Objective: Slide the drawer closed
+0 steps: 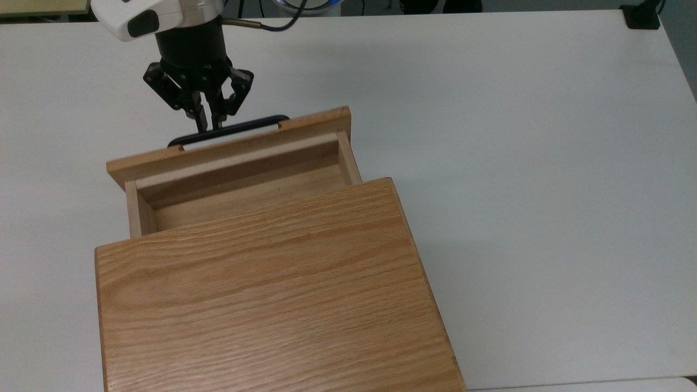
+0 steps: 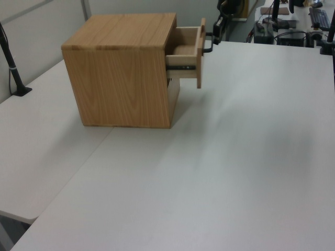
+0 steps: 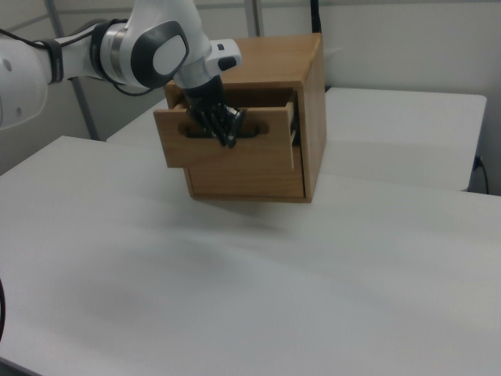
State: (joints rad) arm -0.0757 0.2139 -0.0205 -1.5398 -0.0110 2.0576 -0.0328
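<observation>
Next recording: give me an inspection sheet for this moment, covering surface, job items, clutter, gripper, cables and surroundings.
Surface: white table, bare apart from the cabinet.
Job's things: drawer partly open, sticking out of the oak cabinet; its inside looks empty; black bar handle on the front panel.
Clutter: nothing seen.
Grippers: gripper at the handle, fingers close together, pressing at the drawer front; in the right view it sits against the panel.
Cables: a black cable runs from the arm's wrist off the table's far edge.
Surroundings: a black clamp post at the left view's left; desks with equipment behind.
</observation>
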